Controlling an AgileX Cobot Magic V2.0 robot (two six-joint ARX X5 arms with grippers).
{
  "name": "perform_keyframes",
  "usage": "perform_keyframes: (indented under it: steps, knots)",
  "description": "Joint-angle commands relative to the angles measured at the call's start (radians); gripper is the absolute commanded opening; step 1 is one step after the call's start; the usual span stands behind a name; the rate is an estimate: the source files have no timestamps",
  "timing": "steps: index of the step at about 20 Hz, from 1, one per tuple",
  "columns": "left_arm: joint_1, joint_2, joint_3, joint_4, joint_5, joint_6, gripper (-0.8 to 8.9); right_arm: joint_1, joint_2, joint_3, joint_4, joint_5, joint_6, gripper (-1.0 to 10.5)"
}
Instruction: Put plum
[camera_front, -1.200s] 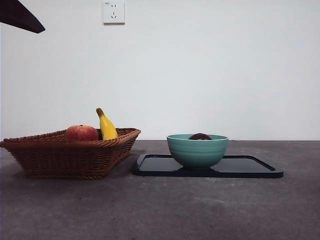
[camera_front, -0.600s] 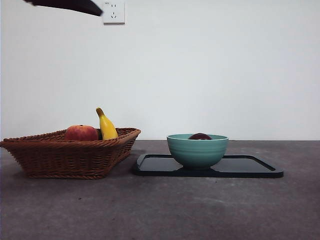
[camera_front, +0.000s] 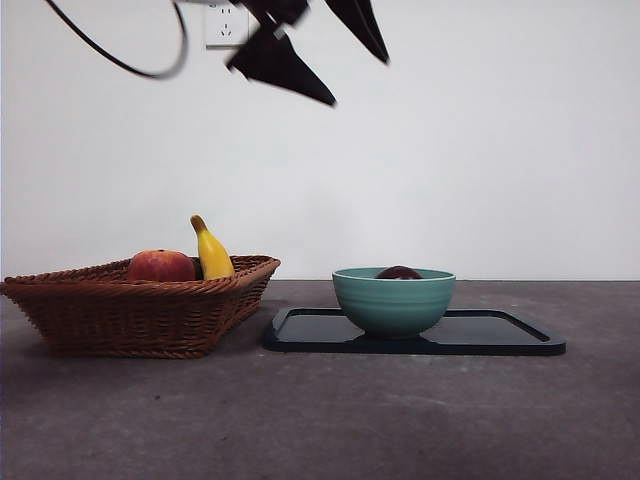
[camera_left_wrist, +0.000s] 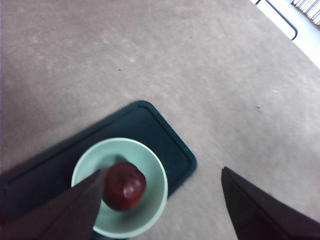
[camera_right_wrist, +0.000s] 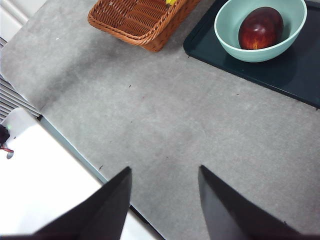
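The plum is dark maroon and glossy and lies in a teal bowl on a black tray. In the front view only the plum's top shows over the rim. My left gripper is open and empty, high above the table, up and to the left of the bowl. Its wrist view looks down on the plum in the bowl, between the open jaws of the left gripper. My right gripper is open and empty near the table's edge, far from the plum.
A wicker basket stands left of the tray and holds a yellow banana and a red-orange fruit. A wall socket is at the back, and a black cable loops from the arm at top left.
The left arm has swung in from the top left corner towards the right, and its open jaws now hang high above the table. The fruits, bowl and basket have not moved.
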Motion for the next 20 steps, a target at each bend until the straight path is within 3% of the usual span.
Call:
perform_keyframes:
  steps: [1, 9, 20]
  knots:
    - [-0.019, 0.11, 0.102, -0.018, -0.019, 0.0, 3.75, 0.005, 0.003, 0.008, 0.008, -0.003, -0.008, 2.1]
    - [-0.057, 0.348, 0.222, -0.036, -0.119, 0.035, 3.74, 0.005, 0.003, 0.008, -0.021, 0.003, -0.008, 2.1]
    - [-0.101, 0.457, 0.222, -0.041, -0.173, 0.114, 3.74, 0.005, 0.003, 0.008, -0.031, 0.004, -0.008, 2.1]
